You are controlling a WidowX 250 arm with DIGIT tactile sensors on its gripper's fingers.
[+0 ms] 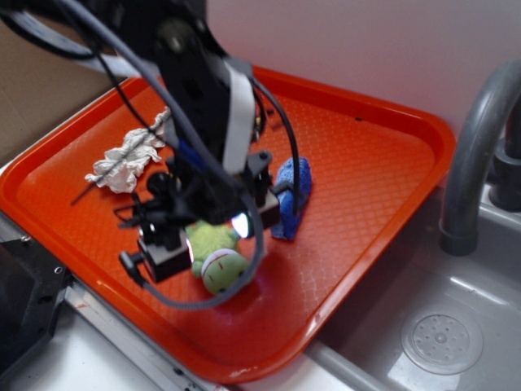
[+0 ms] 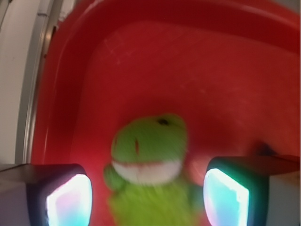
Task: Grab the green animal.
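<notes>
The green animal (image 1: 216, 256) lies on the orange tray (image 1: 366, 155), its round olive head with the white-and-red band toward the tray's front edge. In the wrist view the green animal (image 2: 149, 169) lies between the two glowing fingers, body low in the frame and head pointing away. My gripper (image 2: 147, 200) is open, with a gap on each side between the pads and the plush. From outside, the gripper (image 1: 213, 236) hangs right over the fuzzy body and hides part of it.
A crumpled white cloth (image 1: 130, 156) lies at the tray's back left. A blue cloth (image 1: 293, 194) sits just right of the gripper. A grey faucet (image 1: 476, 147) and sink drain (image 1: 442, 342) are to the right, past the tray's rim.
</notes>
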